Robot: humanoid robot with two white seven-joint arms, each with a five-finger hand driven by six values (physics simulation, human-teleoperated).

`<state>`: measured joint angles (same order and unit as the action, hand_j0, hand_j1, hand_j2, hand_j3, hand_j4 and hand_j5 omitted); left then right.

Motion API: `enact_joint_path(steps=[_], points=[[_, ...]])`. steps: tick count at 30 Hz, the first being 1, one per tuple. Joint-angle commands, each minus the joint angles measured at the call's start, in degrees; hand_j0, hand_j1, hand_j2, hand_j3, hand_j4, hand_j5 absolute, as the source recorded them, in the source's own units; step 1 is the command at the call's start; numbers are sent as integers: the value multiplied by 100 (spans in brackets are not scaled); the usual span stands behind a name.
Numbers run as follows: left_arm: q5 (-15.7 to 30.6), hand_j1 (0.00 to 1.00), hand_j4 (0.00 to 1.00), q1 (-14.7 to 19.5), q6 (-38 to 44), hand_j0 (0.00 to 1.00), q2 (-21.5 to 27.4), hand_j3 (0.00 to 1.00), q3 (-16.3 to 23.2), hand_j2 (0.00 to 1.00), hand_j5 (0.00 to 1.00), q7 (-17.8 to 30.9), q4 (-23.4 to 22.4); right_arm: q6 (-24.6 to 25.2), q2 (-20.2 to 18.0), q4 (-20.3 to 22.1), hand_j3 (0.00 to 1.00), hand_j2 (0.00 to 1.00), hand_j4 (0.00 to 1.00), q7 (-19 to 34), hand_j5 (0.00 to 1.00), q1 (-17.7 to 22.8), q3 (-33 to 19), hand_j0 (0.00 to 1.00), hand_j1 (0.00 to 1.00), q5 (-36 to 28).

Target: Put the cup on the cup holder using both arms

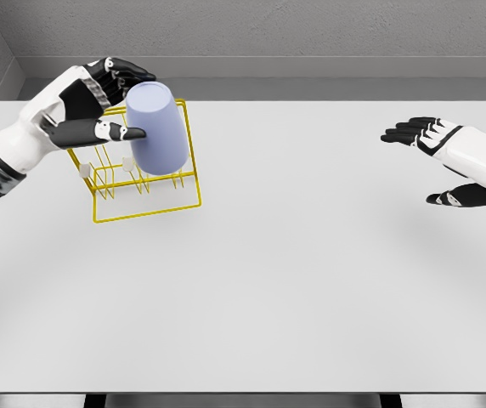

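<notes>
My left arm reaches in from the lower left, its hand (pixel 98 102) raised, fingers curled over and thumb stretched forward in a grasp; my right hand (pixel 447 161) hovers at the right edge, fingers spread and holding nothing.

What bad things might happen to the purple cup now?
1. The cup hangs tilted over the yellow cup holder; it may miss the pegs and tip over.
2. Only the left robot hand grips it, so it might slip.
3. The right robot hand is far away and cannot help.
</notes>
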<state>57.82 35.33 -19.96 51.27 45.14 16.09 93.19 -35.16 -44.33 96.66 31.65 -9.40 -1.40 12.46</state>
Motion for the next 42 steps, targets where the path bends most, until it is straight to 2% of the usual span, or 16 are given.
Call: enact_joint_path(steps=[1,34,35,37,39,42], points=[[28,63,63,0,1,63,-3,63,-5,63,63,0,-11,16,-5,2,100,100,100,-1,100,0,-1,100,100,-42],[10,64,64,53,1,64,-258,64,30,64,64,8,-336,16,-5,-7,100,100,100,-1,100,9,-1,100,100,-42],[10,66,66,53,10,66,-258,66,30,66,66,8,-336,16,-5,-7,100,100,100,-1,100,9,-1,100,100,-42],[-25,84,84,61,19,84,-258,84,39,84,84,8,-336,16,-5,2,100,100,100,-10,100,9,-1,100,100,-42],[-34,92,92,79,36,92,-258,92,48,92,92,8,-345,16,-5,2,100,100,100,-9,100,9,-1,100,100,-42],[-34,97,97,97,36,97,-258,97,74,97,97,8,-345,16,-5,-7,100,100,100,-9,100,9,-1,100,100,-42]])
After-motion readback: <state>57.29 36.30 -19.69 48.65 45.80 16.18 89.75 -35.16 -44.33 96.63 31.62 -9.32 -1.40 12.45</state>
